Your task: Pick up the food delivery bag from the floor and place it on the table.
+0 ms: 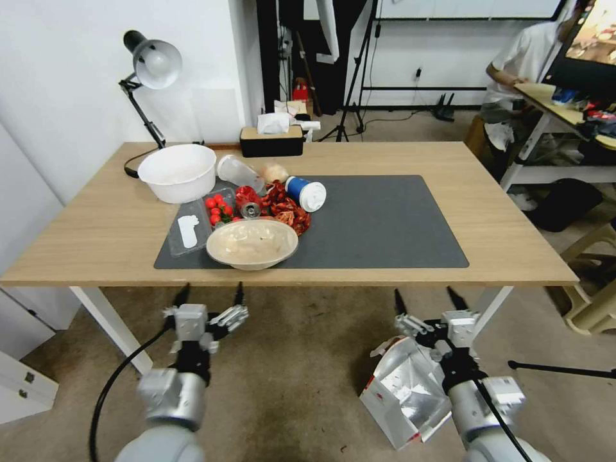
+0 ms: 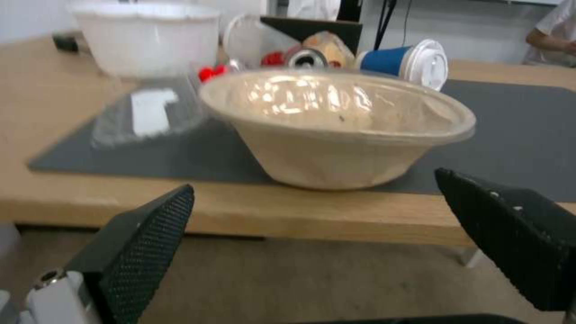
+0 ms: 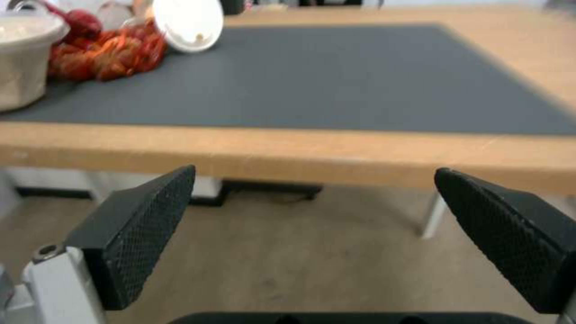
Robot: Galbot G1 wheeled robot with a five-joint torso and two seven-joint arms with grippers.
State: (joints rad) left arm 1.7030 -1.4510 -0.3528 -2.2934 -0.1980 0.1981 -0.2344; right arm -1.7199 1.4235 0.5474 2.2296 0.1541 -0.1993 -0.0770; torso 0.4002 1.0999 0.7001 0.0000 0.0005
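Note:
The food delivery bag (image 1: 401,385) lies on the floor (image 1: 289,385) at the lower right, white with red trim and its silver foil lining showing. My right arm crosses above it. My right gripper (image 1: 427,298) (image 3: 315,171) is open, just short of the table's (image 1: 513,244) near edge and a little below it. It faces the bare part of the dark grey mat (image 1: 385,224). My left gripper (image 1: 210,294) (image 2: 312,184) is also open and holds nothing. It hangs below the near edge in front of a beige bowl (image 1: 252,242) (image 2: 336,130).
The mat's left half holds a beige bowl (image 1: 178,171), a tipped blue cup (image 1: 306,192), red food packets and clear trays. A desk lamp (image 1: 151,64) and tissue box (image 1: 271,141) stand at the back. A white table leg (image 1: 109,327) is near my left arm, a beige stool (image 1: 597,295) at the right.

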